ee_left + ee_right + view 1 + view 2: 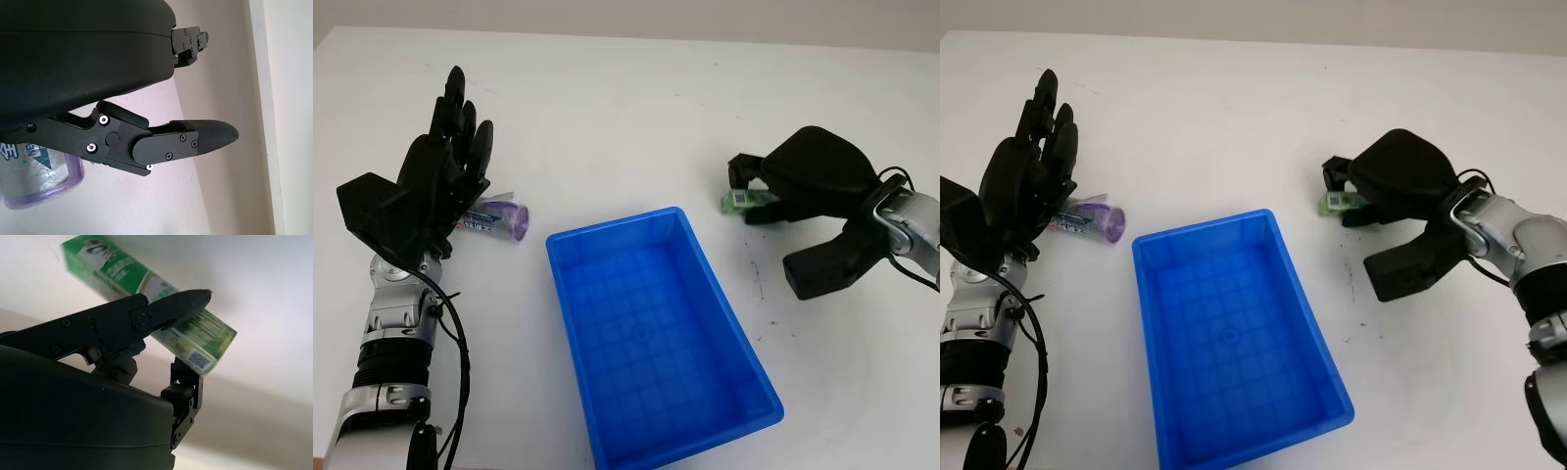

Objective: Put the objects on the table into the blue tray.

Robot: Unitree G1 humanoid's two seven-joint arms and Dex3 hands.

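The blue tray point(570, 242) stands in the middle of the table with nothing in it. Left of it lies a small clear bottle with a purple cap point(499, 219), label upward, also close by in the left wrist view point(34, 176). My left hand point(460, 117) is open, right beside and partly over the bottle. A green box point(740, 201) lies to the right of the tray. My right hand point(769, 220) is closing around it: the box is between the fingers and the thumb.
The white table point(626, 108) stretches back to a pale wall. Small dark specks mark the surface just right of the tray. Cables run along my left forearm point(396, 343).
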